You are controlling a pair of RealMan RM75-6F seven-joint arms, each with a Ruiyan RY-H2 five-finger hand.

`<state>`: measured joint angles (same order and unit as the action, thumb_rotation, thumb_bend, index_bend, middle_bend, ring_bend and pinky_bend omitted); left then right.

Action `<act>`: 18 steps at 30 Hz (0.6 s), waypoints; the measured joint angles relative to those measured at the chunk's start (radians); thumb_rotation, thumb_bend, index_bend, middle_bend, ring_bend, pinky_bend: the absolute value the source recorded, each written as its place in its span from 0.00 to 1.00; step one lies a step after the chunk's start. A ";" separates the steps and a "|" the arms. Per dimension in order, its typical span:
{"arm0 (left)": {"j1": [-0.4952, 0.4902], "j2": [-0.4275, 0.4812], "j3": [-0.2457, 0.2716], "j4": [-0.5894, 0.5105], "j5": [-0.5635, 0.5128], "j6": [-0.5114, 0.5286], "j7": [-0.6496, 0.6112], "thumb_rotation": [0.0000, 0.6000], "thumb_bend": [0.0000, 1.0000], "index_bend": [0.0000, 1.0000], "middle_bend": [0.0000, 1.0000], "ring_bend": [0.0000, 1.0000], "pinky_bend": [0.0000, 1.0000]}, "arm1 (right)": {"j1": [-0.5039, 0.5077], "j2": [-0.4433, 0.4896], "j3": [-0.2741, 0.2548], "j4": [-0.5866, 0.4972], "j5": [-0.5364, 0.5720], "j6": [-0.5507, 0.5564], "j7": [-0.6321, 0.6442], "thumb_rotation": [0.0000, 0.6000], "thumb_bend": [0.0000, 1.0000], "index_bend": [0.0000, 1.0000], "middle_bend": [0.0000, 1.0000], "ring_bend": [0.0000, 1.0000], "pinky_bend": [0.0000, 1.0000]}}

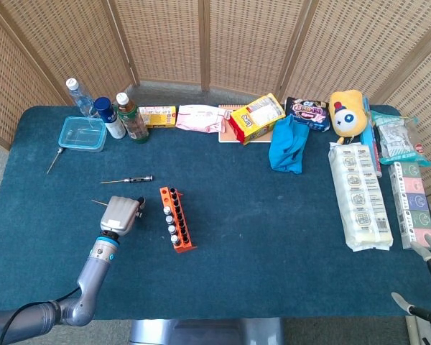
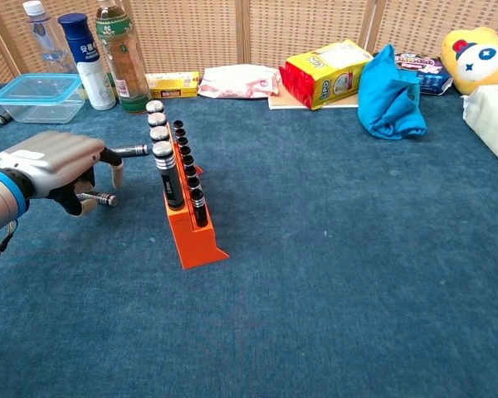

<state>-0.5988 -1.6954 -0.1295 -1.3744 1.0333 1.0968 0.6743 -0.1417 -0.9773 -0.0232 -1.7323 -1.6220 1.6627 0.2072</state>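
Right hand (image 1: 429, 251) cut off at edge, screwdriver (image 2: 100, 198) mostly hidden

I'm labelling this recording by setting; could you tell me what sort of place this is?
Probably a staged indoor robot test area: a table under blue cloth, woven folding screens behind it, and mixed goods such as bottles and an orange bit rack.

Little legible print. Yellow snack bag (image 2: 330, 73), far beyond fingers (image 2: 114, 172) of left hand (image 2: 54, 166): blue lettering, reads roughly "Lioo", uncertain. White bottle with blue cap (image 2: 90, 60), past fingers, beside clear plastic box (image 2: 35, 94): white Chinese characters on blue label, too small to read. Green-labelled tea bottle (image 2: 122, 58), small yellow carton (image 2: 172, 84), dark purple packet (image 1: 308, 113): print present, illegible.
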 measured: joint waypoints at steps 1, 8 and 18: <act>0.000 0.000 0.000 0.000 -0.001 0.002 0.005 1.00 0.36 0.42 1.00 1.00 1.00 | 0.000 0.001 -0.001 0.000 -0.001 0.000 0.003 1.00 0.00 0.15 0.05 0.00 0.00; -0.004 -0.003 0.005 -0.004 -0.009 0.005 0.022 1.00 0.36 0.42 1.00 1.00 1.00 | -0.001 0.002 -0.003 -0.001 -0.007 0.004 0.005 1.00 0.00 0.15 0.05 0.00 0.00; -0.003 -0.012 0.009 0.004 -0.005 0.018 0.022 1.00 0.36 0.42 1.00 1.00 1.00 | 0.001 0.004 -0.006 -0.001 -0.011 0.001 0.015 1.00 0.00 0.15 0.05 0.00 0.00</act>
<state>-0.6021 -1.7078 -0.1201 -1.3706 1.0282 1.1146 0.6963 -0.1404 -0.9737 -0.0296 -1.7332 -1.6333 1.6634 0.2226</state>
